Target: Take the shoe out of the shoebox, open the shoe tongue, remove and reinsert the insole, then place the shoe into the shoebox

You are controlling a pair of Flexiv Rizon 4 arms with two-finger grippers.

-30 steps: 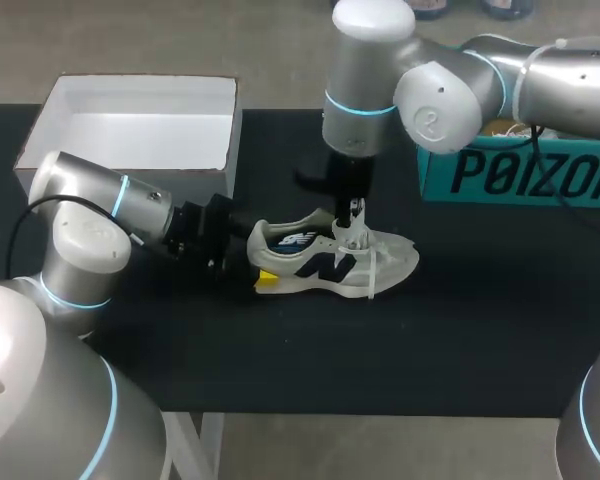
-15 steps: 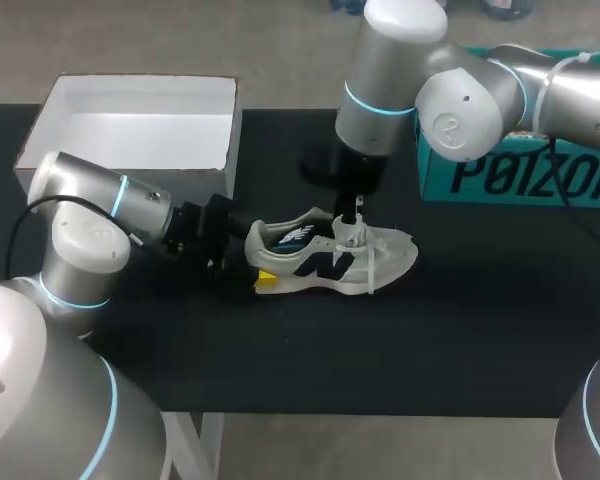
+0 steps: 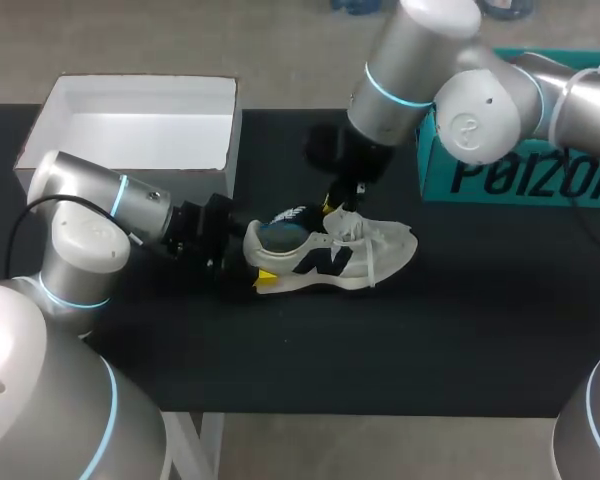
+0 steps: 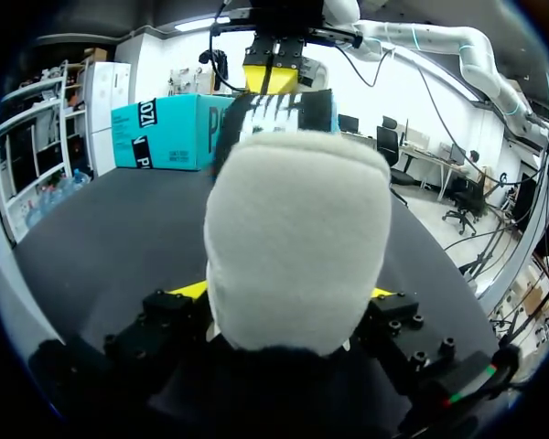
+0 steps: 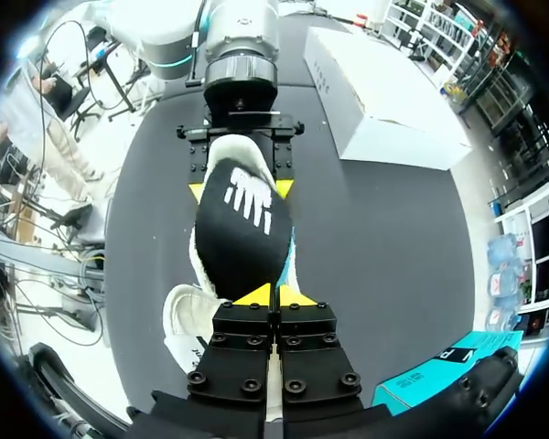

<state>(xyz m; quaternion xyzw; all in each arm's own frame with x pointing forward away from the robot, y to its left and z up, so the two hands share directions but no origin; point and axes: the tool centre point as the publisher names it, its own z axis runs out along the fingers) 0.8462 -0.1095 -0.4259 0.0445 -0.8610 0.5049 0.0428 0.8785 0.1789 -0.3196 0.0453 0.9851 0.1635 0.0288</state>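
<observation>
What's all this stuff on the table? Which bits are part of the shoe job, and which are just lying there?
Part of the job:
- shoe, held at the heel by the left hand
- black insole, pinched by the right hand
- open white shoebox

Just lying about:
- teal box, standing apart from the shoe

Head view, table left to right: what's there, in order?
white shoebox → left gripper → shoe → teal box
</observation>
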